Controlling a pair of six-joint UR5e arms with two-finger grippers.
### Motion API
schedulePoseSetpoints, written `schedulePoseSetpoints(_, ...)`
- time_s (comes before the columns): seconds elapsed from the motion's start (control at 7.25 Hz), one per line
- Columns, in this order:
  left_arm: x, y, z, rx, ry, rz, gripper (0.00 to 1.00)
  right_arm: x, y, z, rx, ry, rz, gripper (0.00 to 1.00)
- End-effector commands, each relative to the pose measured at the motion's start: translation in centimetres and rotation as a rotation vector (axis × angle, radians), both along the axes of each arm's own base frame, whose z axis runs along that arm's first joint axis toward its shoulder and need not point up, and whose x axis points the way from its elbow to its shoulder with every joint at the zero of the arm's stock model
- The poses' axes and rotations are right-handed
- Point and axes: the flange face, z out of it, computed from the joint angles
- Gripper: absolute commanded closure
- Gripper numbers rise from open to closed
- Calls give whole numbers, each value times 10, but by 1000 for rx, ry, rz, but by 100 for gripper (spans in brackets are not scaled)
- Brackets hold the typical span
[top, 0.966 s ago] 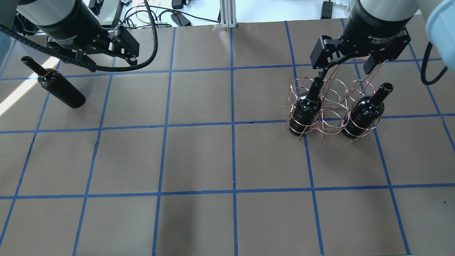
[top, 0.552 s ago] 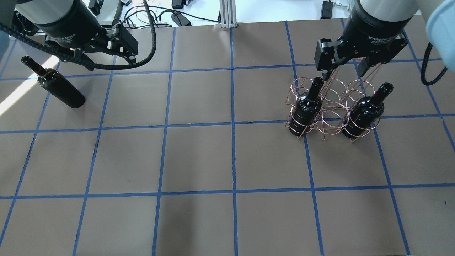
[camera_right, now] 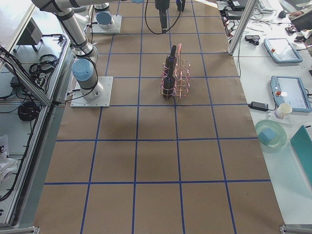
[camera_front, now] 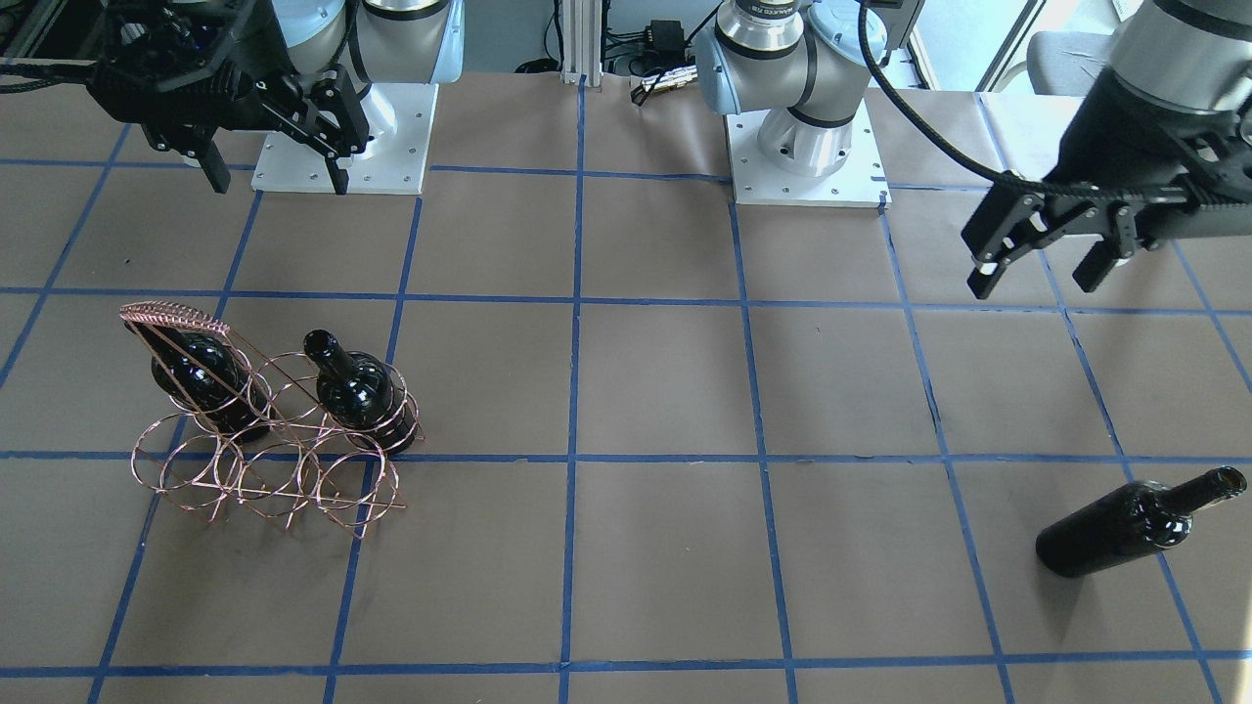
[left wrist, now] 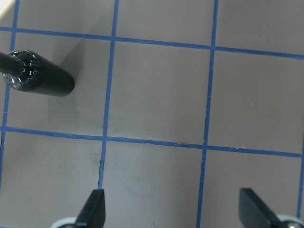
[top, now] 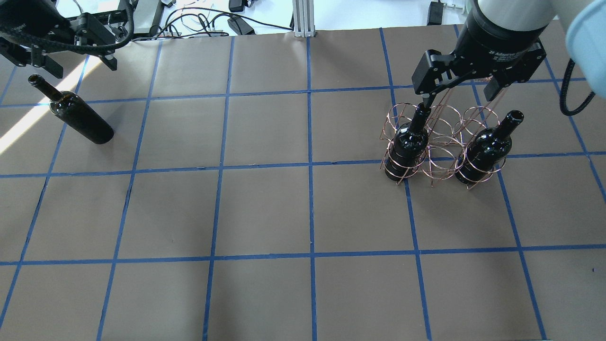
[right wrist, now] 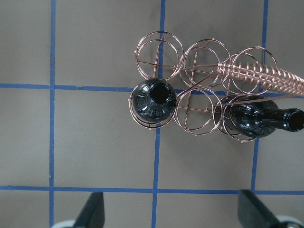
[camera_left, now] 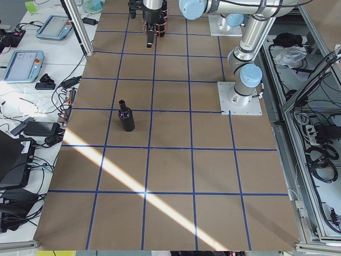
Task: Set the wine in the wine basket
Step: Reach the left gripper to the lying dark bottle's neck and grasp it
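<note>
A: Entry: left gripper (top: 81, 66) spread wide, empty. The glossy black glass wine bottle (top: 80, 118) stands upright, apart from it and outside its fingers.

B: Entry: right gripper (right wrist: 171, 209) wide, empty, above the copper thin-wire wine basket (right wrist: 204, 71). A second black bottle (right wrist: 154, 102) and a third black bottle (right wrist: 249, 121) stand in its end rings.

Glossy black glass wine (top: 80, 118); copper-wire wine basket (top: 442, 142).
</note>
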Motion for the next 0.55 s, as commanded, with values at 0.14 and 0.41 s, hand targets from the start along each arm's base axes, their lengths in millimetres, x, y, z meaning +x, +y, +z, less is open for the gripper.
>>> schedulePoseSetpoints(0.14, 115, -42, -44, 66, -14, -91, 0, 1, 1, -1, 3, 0, 3, 0)
schedulePoseSetpoints(0.41, 186, -65, -84, 77, -18, -123, 0, 2, 2, -2, 6, 0, 5, 0)
